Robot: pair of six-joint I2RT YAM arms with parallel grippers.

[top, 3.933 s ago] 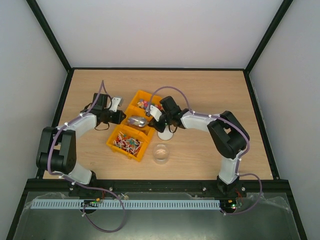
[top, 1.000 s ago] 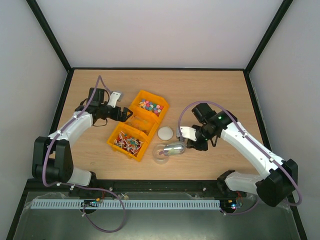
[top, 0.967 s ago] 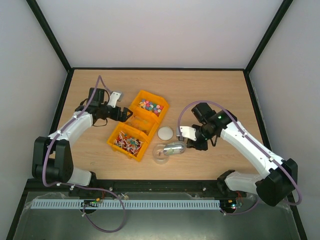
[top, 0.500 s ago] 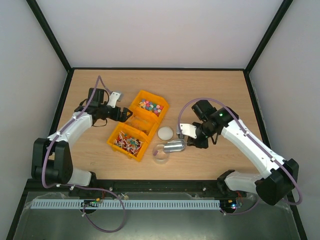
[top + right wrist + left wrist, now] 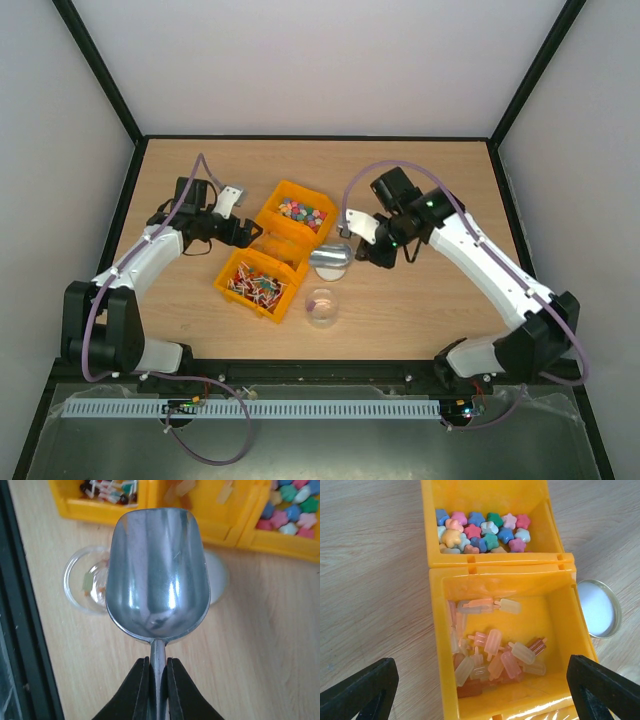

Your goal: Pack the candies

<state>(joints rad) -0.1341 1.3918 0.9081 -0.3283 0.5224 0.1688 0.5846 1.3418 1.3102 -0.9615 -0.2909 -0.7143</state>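
Three orange-yellow plastic bins (image 5: 500, 569) in a row; one clear round jar (image 5: 322, 310), one round lid (image 5: 597, 607), one silver metal scoop (image 5: 159, 575). Roughly twenty multicoloured star-shaped candies (image 5: 480, 530), pointing no one way, banded along far bin's inner wall; few in jar. Left gripper (image 5: 480, 687) wide; right gripper (image 5: 158, 662) pinching scoop handle.

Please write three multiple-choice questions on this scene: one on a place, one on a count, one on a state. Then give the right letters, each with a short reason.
1. Where do the star-shaped candies lie?
A) in the yellow bin farthest from the arm bases
B) in the scoop
C) loose on the table

2. How many yellow bins stand in the row?
A) one
B) three
C) five

3. The metal scoop in the right gripper is:
A) heaped with sweets
B) empty
C) lying flat on the wood

Answers:
1 A, the stars fill the far bin.
2 B, the top view shows three bins side by side.
3 B, the scoop's bowl shows only bare metal.
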